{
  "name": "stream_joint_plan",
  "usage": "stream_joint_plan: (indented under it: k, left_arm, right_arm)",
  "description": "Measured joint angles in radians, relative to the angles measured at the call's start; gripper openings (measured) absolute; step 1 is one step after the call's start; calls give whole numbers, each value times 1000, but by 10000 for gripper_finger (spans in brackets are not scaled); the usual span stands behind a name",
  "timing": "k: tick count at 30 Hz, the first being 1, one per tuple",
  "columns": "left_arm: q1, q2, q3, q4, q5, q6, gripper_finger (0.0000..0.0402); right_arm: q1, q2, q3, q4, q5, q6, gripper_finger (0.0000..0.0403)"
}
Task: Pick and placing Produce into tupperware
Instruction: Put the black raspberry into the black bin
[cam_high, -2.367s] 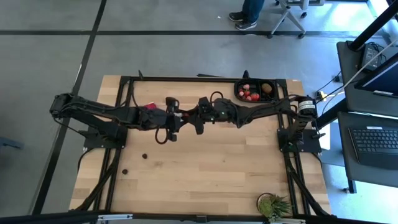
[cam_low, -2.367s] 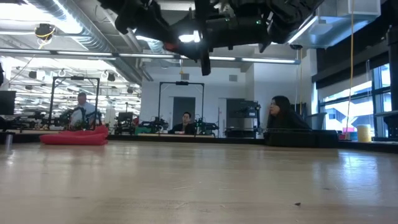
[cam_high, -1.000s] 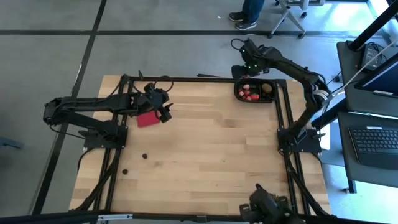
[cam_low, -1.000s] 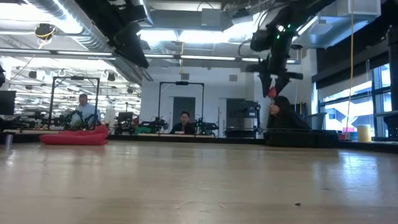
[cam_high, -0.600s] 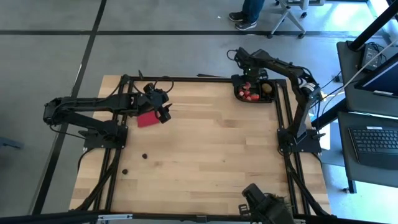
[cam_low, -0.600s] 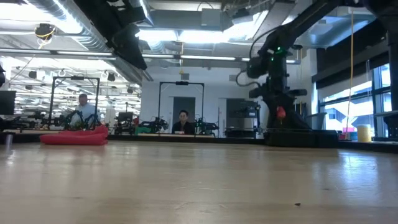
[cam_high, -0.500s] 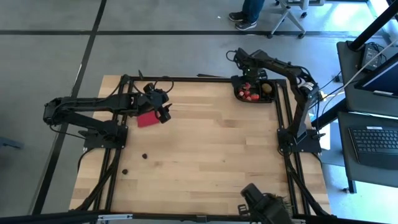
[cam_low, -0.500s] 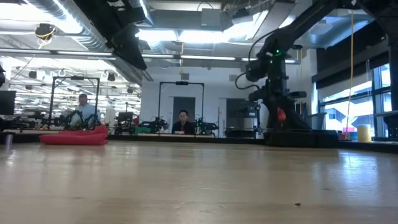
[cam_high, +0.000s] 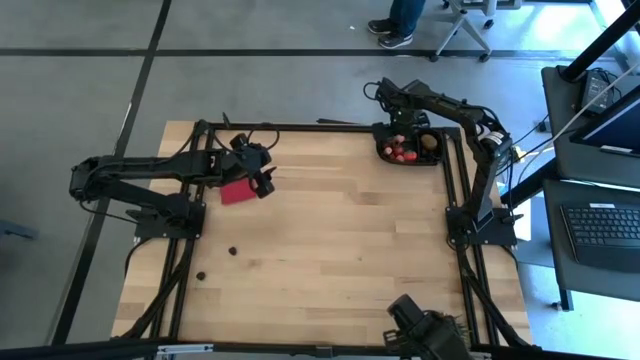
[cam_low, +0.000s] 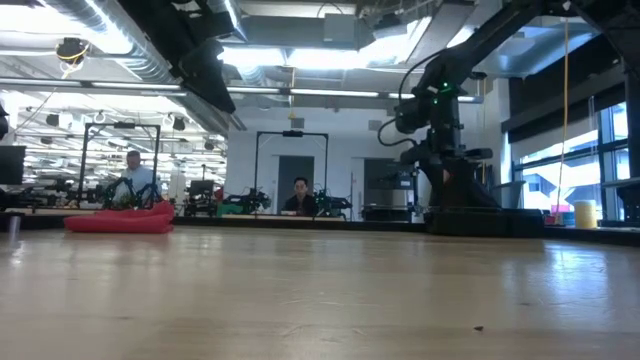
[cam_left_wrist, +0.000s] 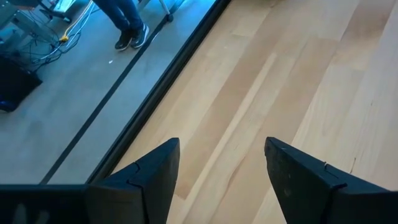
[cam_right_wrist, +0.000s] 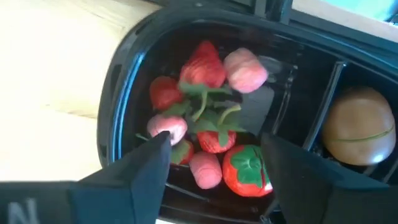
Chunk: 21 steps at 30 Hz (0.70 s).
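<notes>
Right end effector (cam_right_wrist: 214, 171) hung just above the black tupperware (cam_high: 410, 146) at the far right corner of the table (cam_high: 330, 250), its two dark fingers (cam_right_wrist: 140, 177) spread wide with nothing between them. Through the right wrist view, the nearer compartment of the tupperware (cam_right_wrist: 118, 87) held a heap of produce: red strawberries (cam_right_wrist: 202, 68) with green stems, paler pink pieces (cam_right_wrist: 245, 70), and a red tomato-like piece (cam_right_wrist: 247, 171) with a green cap. Beyond a divider lay a larger brown lump (cam_right_wrist: 354, 127) in its own compartment.

From above, the left end effector (cam_high: 258, 172) was over the far left part of the table, beside a flat red cloth (cam_high: 236, 190); its fingers (cam_left_wrist: 146, 180) stood apart and empty over bare wood. Two small dark round pieces (cam_high: 232, 251) of produce lay on the table nearer the front left, one (cam_high: 200, 275) close to the arm's frame, both well apart from the tupperware. In the low view, the right arm (cam_low: 440, 130) reached down to the tray at the back right, and people sat in the room behind.
</notes>
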Motion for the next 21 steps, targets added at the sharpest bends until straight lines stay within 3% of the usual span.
stream_joint_plan:
  k: [8,16,21]
  left_arm:
    - [-1,-23,0,-78,1,-27,228]
    - [-12,-62,0,-190,156,-115,228]
    - [-50,-101,0,-301,180,-124,228]
  right_arm:
    - [50,-49,95,-19,-6,-36,277]
    - [302,-170,128,262,-81,-151,276]
    - [483,-219,66,380,-82,-183,277]
